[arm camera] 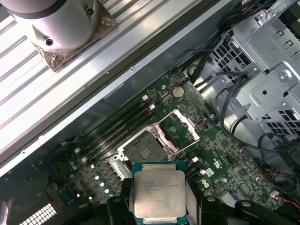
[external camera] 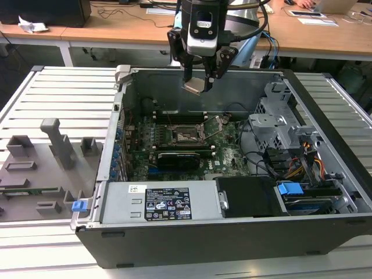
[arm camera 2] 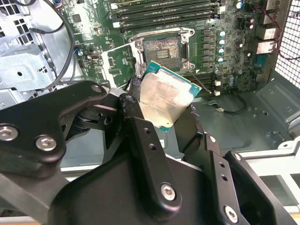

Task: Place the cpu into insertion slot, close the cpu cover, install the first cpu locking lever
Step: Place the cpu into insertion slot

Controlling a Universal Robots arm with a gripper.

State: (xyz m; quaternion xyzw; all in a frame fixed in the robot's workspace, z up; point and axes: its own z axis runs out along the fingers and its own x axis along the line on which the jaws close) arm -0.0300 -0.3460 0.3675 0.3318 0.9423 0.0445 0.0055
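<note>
In the exterior view the gripper (external camera: 200, 78) hangs above the rear wall of the open computer case (external camera: 116, 174), its fingers pinching the cpu (external camera: 195, 87) by two opposite edges. The chip is high in the air and tilted, well apart from the insertion slot (external camera: 189, 136) on the green motherboard (external camera: 229, 154). I judge that the first step, placing the chip, is in hand and not yet done. The drive cage (external camera: 279, 122) stands toward the exterior view's right and the black expansion card (external camera: 180, 157) lies just beside the socket, so the free way to it is from above. In the second wrist view the cpu (arm camera 2: 166, 98) sits slanted between the black fingers (arm camera 2: 136, 117). Beyond it the insertion slot (arm camera 2: 161, 49) lies bare, and the cpu cover (arm camera 2: 117, 65) is swung open to one side, so nothing covers the pin field. The memory slots (arm camera 2: 164, 9) run close along the socket's far edge. In the first wrist view the cpu (arm camera: 159, 192) shows its metal top, with the insertion slot (arm camera: 143, 150) and the raised cpu cover (arm camera: 180, 129) beyond it. In my judgement the placing calls for a level chip, its edges squared to the black rim.
</note>
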